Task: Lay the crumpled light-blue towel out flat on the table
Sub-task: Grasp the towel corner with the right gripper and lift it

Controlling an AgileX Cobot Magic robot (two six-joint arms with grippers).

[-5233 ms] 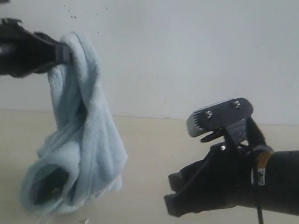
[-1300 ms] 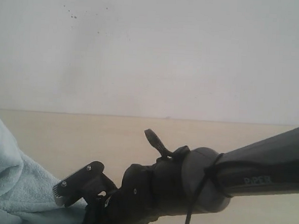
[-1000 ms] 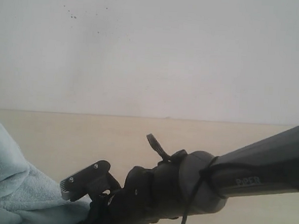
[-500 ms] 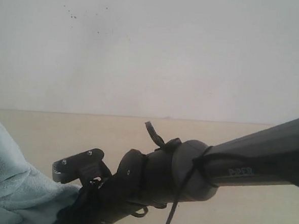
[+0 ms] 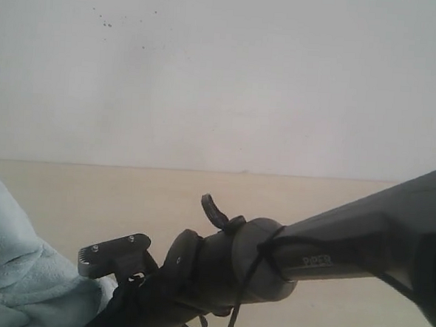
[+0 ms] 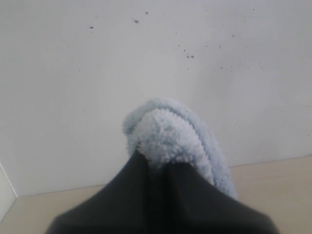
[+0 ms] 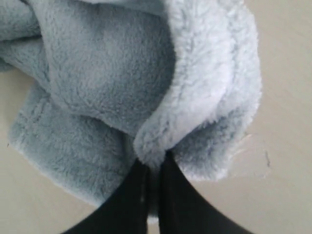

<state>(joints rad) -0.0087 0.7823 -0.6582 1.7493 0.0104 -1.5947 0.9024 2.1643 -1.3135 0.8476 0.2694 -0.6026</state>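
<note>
The towel [image 7: 112,83] is bunched: 1 fold is held up above the table [image 5: 311,206], and the lower folds lie on the table. The left gripper [image 6: 156,163] is clamped on the raised fold. The right gripper [image 7: 153,163], low over the table, is pinched on an edge fold. This looks like the 2-point grasp before stretching, so next the 2 grips should draw apart over the table and then lower. Beyond the table stands a white wall [image 5: 223,75], and nothing else blocks the spread.

open table [image 5: 76,188] past the right arm [image 5: 331,252] stretched across, towel [image 5: 18,285] heaped at left, wall [image 5: 223,75] beyond
</note>
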